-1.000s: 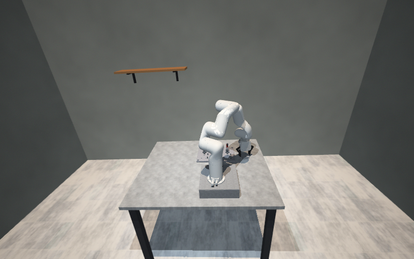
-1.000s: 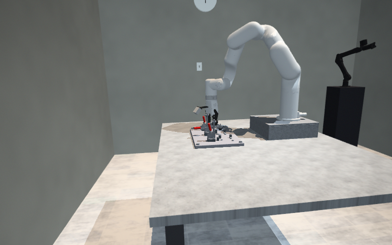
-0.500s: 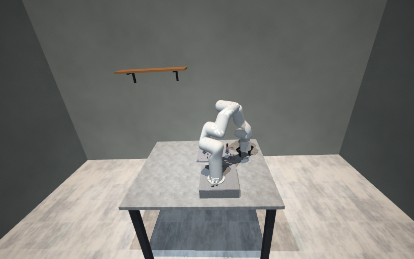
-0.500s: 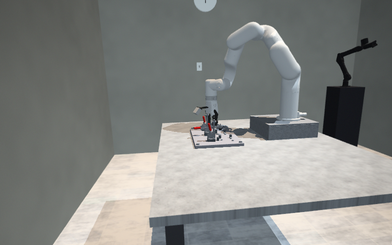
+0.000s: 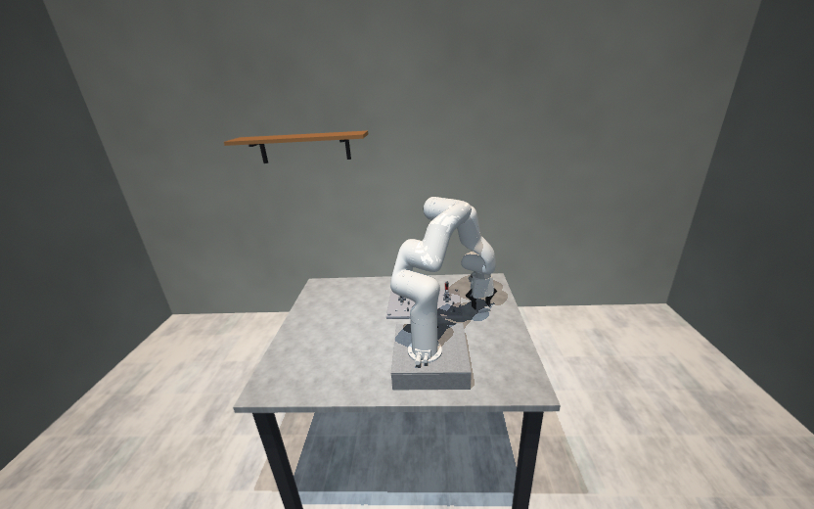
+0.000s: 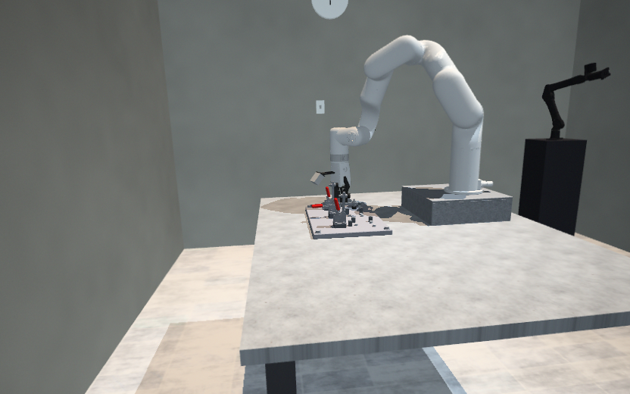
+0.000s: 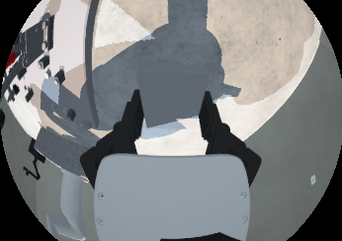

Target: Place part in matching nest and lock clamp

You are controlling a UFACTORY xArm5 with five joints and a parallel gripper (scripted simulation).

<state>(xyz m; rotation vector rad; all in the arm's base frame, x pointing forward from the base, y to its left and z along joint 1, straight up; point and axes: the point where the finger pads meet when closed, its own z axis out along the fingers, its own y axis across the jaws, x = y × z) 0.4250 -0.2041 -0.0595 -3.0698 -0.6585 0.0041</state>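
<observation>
My gripper (image 5: pixel 481 304) (image 6: pixel 341 197) (image 7: pixel 171 99) points down at the table, just right of the fixture in the top view. In the wrist view the part (image 7: pixel 173 103), a flat grey block in shadow, spans the space between the fingers, and both fingers appear to touch its sides. The part cannot be made out in the top and exterior views. The fixture plate (image 5: pixel 397 314) (image 6: pixel 366 231) (image 7: pixel 71 9) carries several pads, blocks and clamps. Two red handles, the near one (image 6: pixel 337 204) and another (image 6: pixel 328 191), stand up steeply; a third (image 6: pixel 316 205) lies level.
The robot's grey base block (image 5: pixel 430 380) (image 6: pixel 470 212) stands on the table (image 5: pixel 334 354) (image 6: pixel 430 279) behind the fixture as seen from the clamps. The fixture's edge is close to the gripper. A black stand (image 6: pixel 555 186) with a small black arm is beyond the table.
</observation>
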